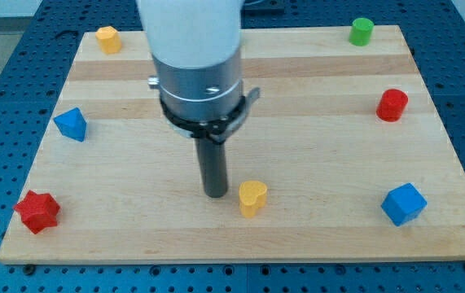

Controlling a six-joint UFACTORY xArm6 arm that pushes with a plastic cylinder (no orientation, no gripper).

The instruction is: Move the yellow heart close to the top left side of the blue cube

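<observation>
Camera view: my tip (215, 194) just left of yellow heart (252, 198) — blue cube (403, 203) far right.

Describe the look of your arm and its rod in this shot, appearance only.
The arm's upper section is a smooth white cylinder. Below it sits a silver metal collar with a small hole in its face, ringed at the bottom by a thin black clamp band with a lug on the view's right. From that hangs a straight dark grey rod, ending in my tip. No cables or markings show.
</observation>
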